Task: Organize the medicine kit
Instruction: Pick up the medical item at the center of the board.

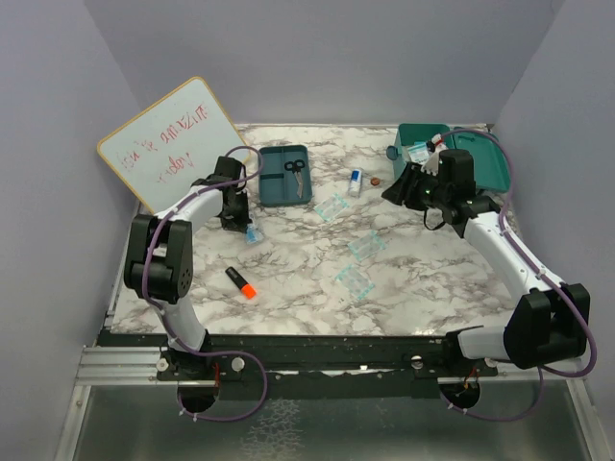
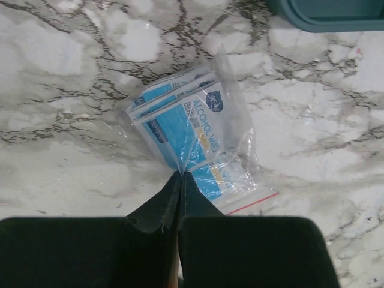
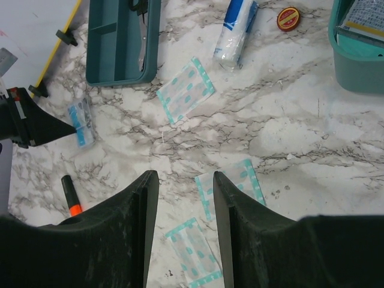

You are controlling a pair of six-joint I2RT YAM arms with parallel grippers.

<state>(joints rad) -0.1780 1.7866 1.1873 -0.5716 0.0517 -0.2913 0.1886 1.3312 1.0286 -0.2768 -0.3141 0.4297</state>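
Two tools work over a marble-patterned bench (image 1: 432, 279). The left tool (image 2: 180, 175) is pinched tight on the edge of a clear zip bag of alcohol wipes (image 2: 186, 120), which lies flat on the bench just in front of the teal divided tray (image 1: 279, 187). The right tool (image 3: 183, 180) hangs above the bench with its jaws partly apart and nothing between them.

The medicine kit (image 1: 485, 163) stands well to the right of the tray, at about the same depth. It is a teal-green plastic box with rounded corners, open at the top, with printed packets showing inside; the right arm covers part of its front.

A pair of scissors (image 1: 296, 168) rests in the tray. Between the tray and the kit lie a white and blue wrapped roll (image 3: 237, 33) and a small red round tin (image 3: 288, 18). Nearer than the tray, to its right, are three clear packets with teal dots (image 3: 185, 90). An orange-tipped marker (image 1: 240, 282) lies nearer still, to the tray's left. A whiteboard (image 1: 178, 139) leans left of the tray.
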